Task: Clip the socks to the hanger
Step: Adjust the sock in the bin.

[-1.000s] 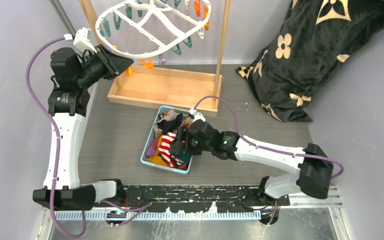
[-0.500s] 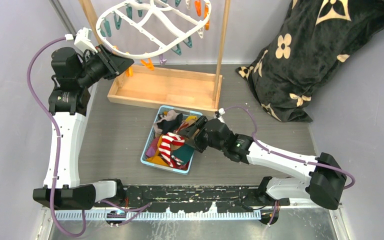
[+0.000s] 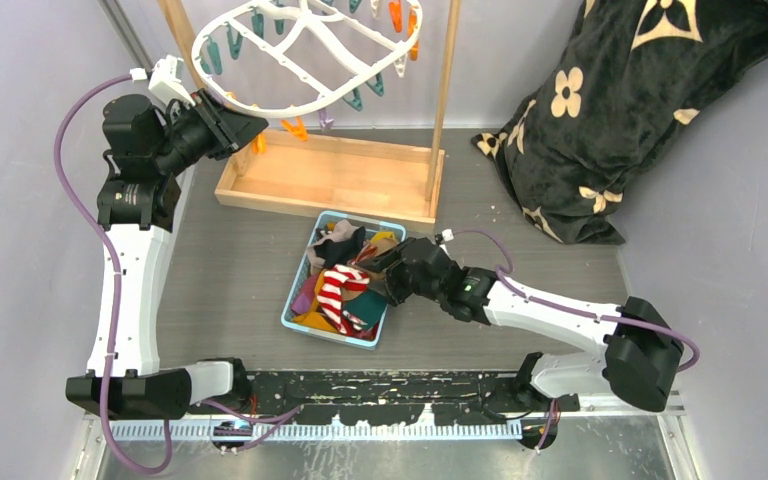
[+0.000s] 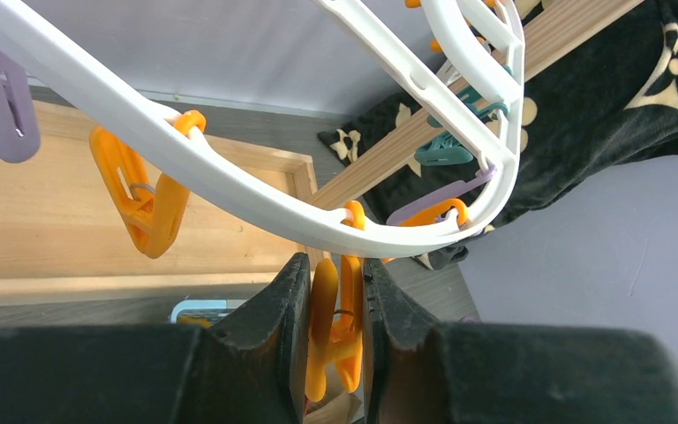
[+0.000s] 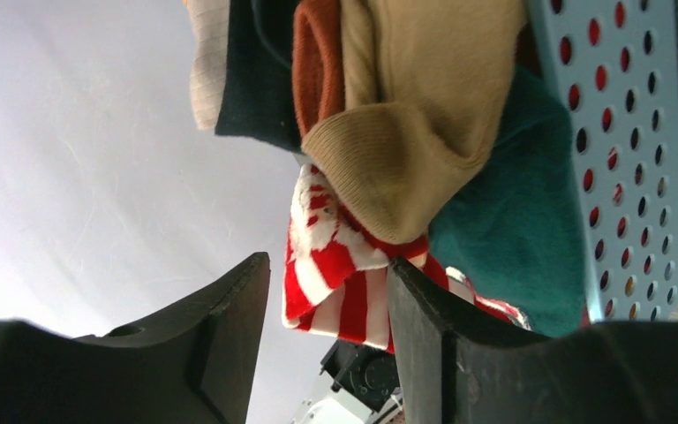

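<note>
Right gripper [image 5: 328,269] — still above the right side of the blue basket [image 3: 330,334], jaws narrowing yet apart around the red-white striped sock [image 5: 344,309] — starts pickup, while left gripper [image 4: 334,296] stays clamped on an orange clip [image 4: 335,340] of the far-left hanger [image 4: 256,208].

The right end effector [image 5: 327,267] straddles a red-white striped sock [image 5: 342,293], jaws apart.
</note>
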### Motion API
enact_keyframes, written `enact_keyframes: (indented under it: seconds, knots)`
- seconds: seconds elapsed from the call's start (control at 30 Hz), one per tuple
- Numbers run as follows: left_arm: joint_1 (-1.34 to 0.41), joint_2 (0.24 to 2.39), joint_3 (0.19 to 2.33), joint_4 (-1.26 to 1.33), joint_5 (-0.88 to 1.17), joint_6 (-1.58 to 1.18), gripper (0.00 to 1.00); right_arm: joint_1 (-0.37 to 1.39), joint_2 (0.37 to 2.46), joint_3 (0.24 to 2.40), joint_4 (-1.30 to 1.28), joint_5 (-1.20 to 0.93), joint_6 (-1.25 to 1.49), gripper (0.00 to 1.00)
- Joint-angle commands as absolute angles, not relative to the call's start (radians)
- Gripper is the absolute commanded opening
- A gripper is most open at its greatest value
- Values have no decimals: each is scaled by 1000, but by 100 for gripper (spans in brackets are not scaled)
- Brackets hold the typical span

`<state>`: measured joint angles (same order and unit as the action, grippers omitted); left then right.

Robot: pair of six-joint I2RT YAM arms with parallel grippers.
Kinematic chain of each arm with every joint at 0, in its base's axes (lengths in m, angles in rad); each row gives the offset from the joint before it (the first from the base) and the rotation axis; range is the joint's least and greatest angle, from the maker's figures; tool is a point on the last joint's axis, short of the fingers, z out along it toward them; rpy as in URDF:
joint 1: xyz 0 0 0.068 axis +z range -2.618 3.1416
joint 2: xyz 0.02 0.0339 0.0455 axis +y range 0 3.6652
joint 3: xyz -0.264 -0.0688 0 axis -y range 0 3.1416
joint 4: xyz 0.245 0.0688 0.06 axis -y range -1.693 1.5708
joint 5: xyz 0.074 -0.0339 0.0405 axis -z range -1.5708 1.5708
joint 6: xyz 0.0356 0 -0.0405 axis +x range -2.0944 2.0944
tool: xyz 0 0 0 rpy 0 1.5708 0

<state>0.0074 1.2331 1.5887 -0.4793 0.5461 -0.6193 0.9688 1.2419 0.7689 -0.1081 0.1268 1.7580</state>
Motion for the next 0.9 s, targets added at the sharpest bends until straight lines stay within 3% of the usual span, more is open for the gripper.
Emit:
enact_keyframes:
  seconds: [0.0,0.2,0.37,0.63,0.87]
  knots:
    - [9,1208,1616,-491,562,-615,0,973,1247,793,-102,208,1845,55]
    - [9,1204,1612,-492,563,-612,0,972,1307,820,-41,220,1875,49]
    - [9,1197,1618,-498,563,-604,0,972,1352,880,-56,157,1852,49]
    - [9,1187,1618,-498,562,-598,0,967,1193,845,-208,224,1850,48]
    - [9,1183,1614,-498,558,-597,0,966,1303,858,-147,151,1865,47]
